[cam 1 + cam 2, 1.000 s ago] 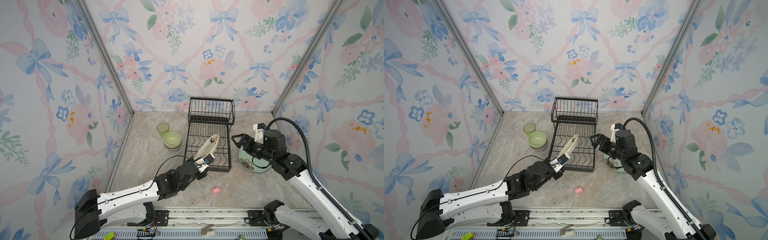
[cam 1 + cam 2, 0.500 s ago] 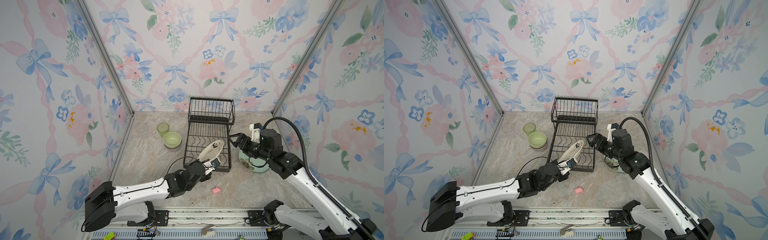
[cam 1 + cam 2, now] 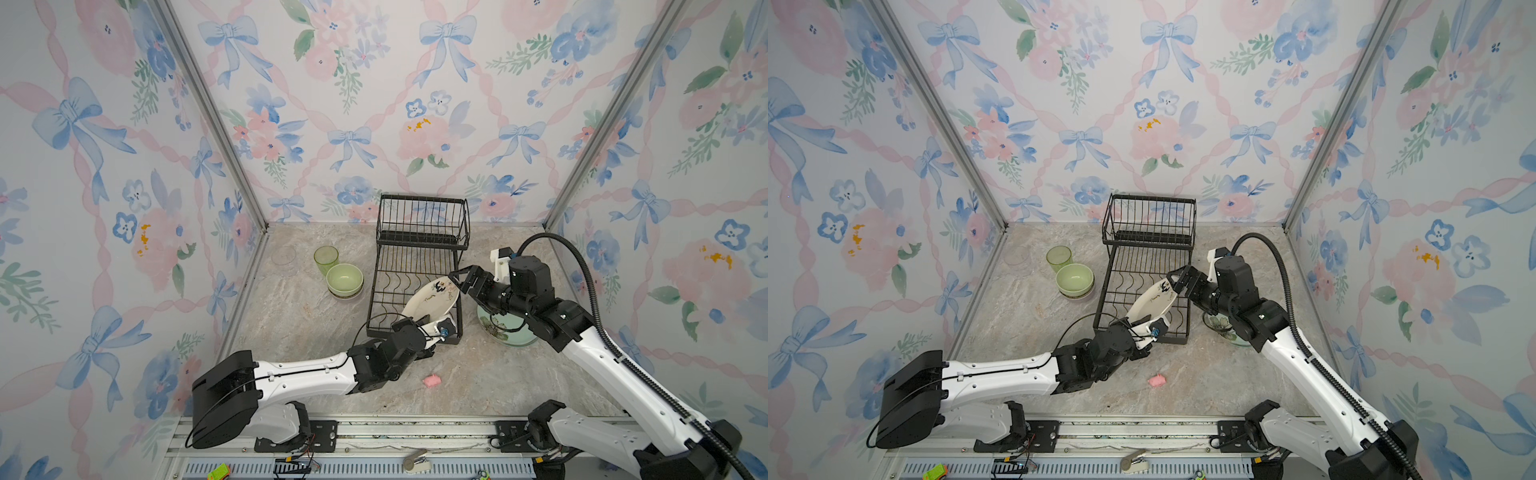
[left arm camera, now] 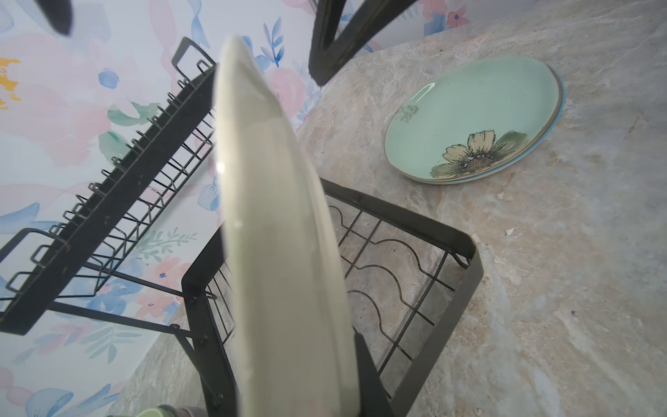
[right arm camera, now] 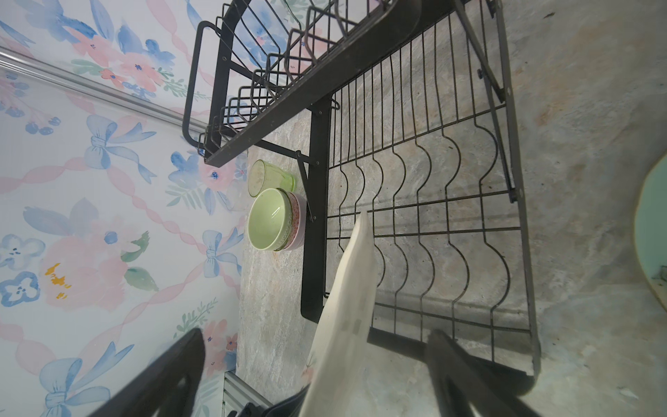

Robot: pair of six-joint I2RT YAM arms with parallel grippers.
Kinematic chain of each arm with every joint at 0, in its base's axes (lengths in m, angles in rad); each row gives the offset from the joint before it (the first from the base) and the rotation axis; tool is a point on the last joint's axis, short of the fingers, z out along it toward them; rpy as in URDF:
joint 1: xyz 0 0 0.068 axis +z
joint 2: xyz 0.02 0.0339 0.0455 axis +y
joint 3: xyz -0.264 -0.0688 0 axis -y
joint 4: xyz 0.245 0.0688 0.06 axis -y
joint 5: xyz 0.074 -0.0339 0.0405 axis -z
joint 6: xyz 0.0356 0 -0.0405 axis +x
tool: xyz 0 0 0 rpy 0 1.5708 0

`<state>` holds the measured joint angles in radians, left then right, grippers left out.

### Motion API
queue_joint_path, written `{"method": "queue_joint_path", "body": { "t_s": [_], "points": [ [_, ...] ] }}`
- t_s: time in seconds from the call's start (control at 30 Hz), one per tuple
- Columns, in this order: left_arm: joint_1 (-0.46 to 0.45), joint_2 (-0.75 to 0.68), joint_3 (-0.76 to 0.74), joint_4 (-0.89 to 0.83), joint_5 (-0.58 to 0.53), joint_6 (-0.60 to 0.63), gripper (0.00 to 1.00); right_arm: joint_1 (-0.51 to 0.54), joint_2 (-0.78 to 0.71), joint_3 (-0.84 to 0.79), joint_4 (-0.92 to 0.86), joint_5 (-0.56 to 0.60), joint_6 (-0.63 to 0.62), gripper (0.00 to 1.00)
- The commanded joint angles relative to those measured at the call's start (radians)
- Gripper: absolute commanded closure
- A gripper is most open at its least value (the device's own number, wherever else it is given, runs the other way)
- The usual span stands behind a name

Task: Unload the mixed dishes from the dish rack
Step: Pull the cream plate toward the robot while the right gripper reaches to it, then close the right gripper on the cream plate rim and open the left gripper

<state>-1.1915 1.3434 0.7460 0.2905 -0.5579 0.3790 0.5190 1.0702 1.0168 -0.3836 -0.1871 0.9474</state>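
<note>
The cream plate point(image 3: 432, 297) point(image 3: 1152, 301) with dark drawings stands tilted on edge over the near right corner of the black wire dish rack point(image 3: 415, 266) point(image 3: 1142, 266). My left gripper point(image 3: 436, 330) point(image 3: 1152, 330) is shut on the plate's lower rim; in the left wrist view the plate point(image 4: 274, 216) rises edge-on beside one dark finger point(image 4: 368, 382). My right gripper point(image 3: 459, 280) point(image 3: 1177, 278) is open at the plate's upper rim. In the right wrist view the plate's edge point(image 5: 346, 307) stands between the spread fingers point(image 5: 451, 361), touching neither. Both rack tiers point(image 5: 415, 180) hold nothing else.
A pale green flowered plate point(image 3: 505, 334) point(image 4: 469, 119) lies stacked on another, right of the rack under my right arm. Left of the rack stand a green tumbler point(image 3: 326, 258), a clear glass point(image 3: 284, 256) and a green bowl point(image 3: 344, 280) nested in a pink-patterned bowl point(image 5: 297, 216). A pink lump point(image 3: 431, 380) lies near the front.
My left arm has reached farther right, carrying the cream plate to the rack's near right corner. My right gripper has moved left until its open jaws straddle the plate's upper rim.
</note>
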Motion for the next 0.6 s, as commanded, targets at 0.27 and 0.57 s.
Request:
{"method": "queue_joint_path", "body": {
  "t_s": [0.27, 0.57],
  "points": [
    [-0.019, 0.022, 0.049, 0.194, -0.077, 0.067, 1.0, 0.02, 0.047, -0.02, 0.063, -0.053, 0.03, 0.04],
    [-0.02, 0.035, 0.046, 0.217, -0.088, 0.086, 1.0, 0.029, 0.083, -0.018, 0.072, -0.104, 0.031, 0.13]
  ]
}}
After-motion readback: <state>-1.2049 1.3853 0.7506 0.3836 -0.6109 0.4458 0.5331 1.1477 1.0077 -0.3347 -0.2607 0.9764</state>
